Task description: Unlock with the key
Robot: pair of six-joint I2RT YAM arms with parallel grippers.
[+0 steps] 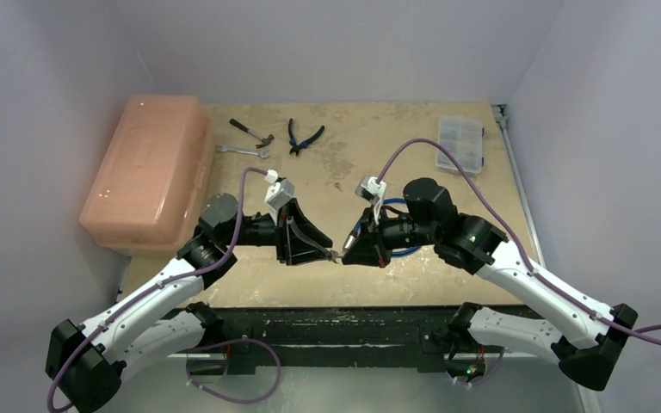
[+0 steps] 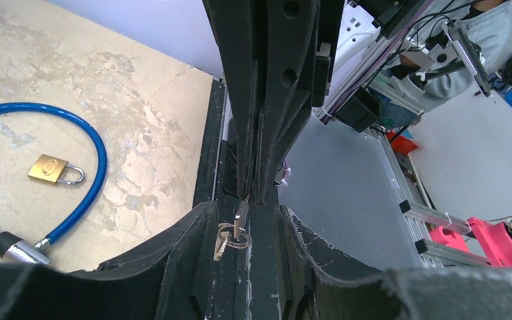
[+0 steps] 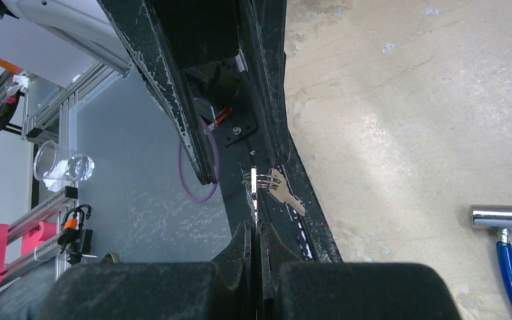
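The key (image 2: 241, 220) is a small silvery one, pinched by its blade in my shut right gripper (image 3: 258, 227) above the table top. Its ring (image 2: 235, 238) hangs below with a second small key (image 3: 285, 192) dangling from it. My left gripper (image 2: 247, 233) faces the right one tip to tip. Its jaws stand open on either side of the key and ring, with a gap on both sides. In the top view both grippers meet at the key (image 1: 337, 257). The brass padlock (image 2: 55, 169) lies on the table inside a blue cable loop (image 2: 97, 150).
A pink plastic box (image 1: 148, 168) sits at the left. At the back lie a hammer (image 1: 251, 131), a wrench (image 1: 243, 151), pliers (image 1: 304, 136) and a clear organiser box (image 1: 460, 142). The cable's metal end (image 3: 503, 217) lies just behind my right gripper's fingers.
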